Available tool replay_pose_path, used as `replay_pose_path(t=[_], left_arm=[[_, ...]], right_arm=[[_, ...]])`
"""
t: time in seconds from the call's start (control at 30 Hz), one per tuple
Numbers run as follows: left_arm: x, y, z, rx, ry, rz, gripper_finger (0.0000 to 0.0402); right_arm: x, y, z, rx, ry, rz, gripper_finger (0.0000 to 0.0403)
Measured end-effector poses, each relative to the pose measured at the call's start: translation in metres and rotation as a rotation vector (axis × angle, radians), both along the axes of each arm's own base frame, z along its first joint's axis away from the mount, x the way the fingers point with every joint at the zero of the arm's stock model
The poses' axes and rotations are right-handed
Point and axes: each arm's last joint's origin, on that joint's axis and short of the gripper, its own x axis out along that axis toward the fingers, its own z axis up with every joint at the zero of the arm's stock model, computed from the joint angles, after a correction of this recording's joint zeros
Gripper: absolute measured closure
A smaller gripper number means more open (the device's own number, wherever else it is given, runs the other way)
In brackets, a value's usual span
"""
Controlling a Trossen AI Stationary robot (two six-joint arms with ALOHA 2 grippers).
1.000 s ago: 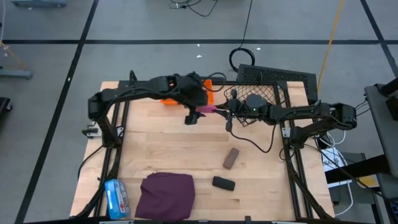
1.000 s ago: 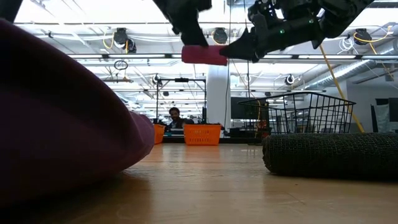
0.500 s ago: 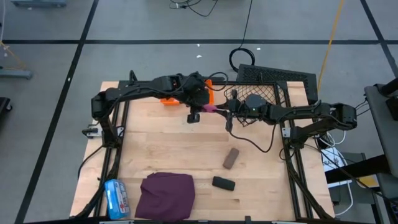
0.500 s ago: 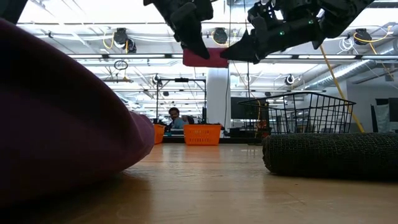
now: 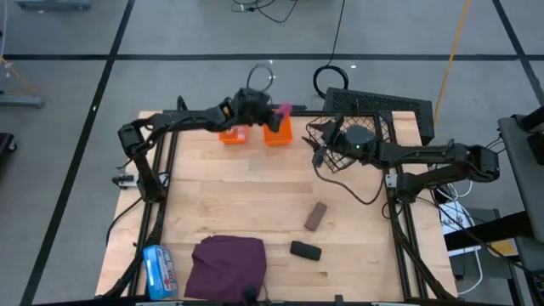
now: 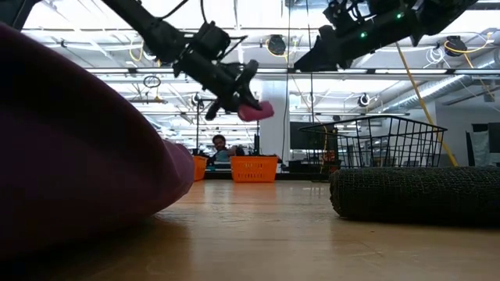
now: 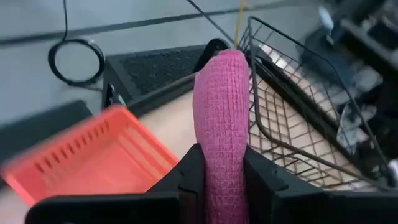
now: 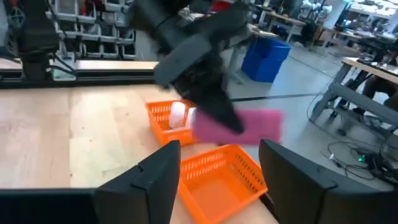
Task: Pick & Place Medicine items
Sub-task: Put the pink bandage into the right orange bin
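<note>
Nearest the front edge of the table (image 5: 212,195) lie the items not yet handled: the black oblong (image 5: 305,250) beside the purple cloth (image 5: 228,265), and the grey-brown oblong (image 5: 316,216) a little farther in, both well apart from either arm. Farther back, the left gripper (image 5: 270,111) is clenched on the pink tube (image 7: 220,118), which sticks out past its fingertips and hangs in the air over the orange bins (image 5: 277,130) at the rear of the table. A second orange bin (image 8: 169,119) already holds a small white bottle (image 8: 180,114). The risk, as I judge it, lies in the long overhang of the tube: released off-centre or tilted, it could catch the bin's rim and tip out onto the wood, or fall toward the wire basket (image 7: 292,99) just beside. The right gripper (image 5: 320,146) sits near that basket with its fingers spread and holding nothing. Compared with a second ago, the tube has left the mid-table spot where both grippers met around it; the left arm alone has carried it rearward to the bins, and the right gripper has let go and drawn back toward the basket.
</note>
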Motion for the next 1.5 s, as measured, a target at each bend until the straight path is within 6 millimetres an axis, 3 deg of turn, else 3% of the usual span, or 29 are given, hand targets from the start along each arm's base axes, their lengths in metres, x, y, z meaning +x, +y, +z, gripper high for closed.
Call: replay_pose_path(t=[0.2, 0.47, 0.57, 0.8, 1.5], left_arm=[[-0.005, -0.008, -0.023, -0.03, -0.099, 0.248, 0.0336], [0.009, -0.019, -0.033, -0.069, -0.178, 0.376, 0.0324], [0.014, -0.022, -0.05, -0.106, -0.166, 0.416, 0.0308], [0.03, -0.019, -0.08, -0.198, -0.219, 0.404, 0.0312], [0.032, -0.019, -0.079, -0.192, -0.249, 0.453, 0.0208]], right_arm=[[-0.004, 0.001, 0.005, -0.023, -0.005, 0.006, 0.0194], [-0.005, 0.001, 0.005, -0.041, 0.013, 0.009, 0.0211], [-0.005, 0.001, 0.006, -0.044, 0.004, 0.009, 0.0215], [-0.005, 0.002, 0.006, -0.042, -0.004, 0.009, 0.0218], [-0.005, 0.002, 0.005, -0.026, -0.003, 0.009, 0.0224]])
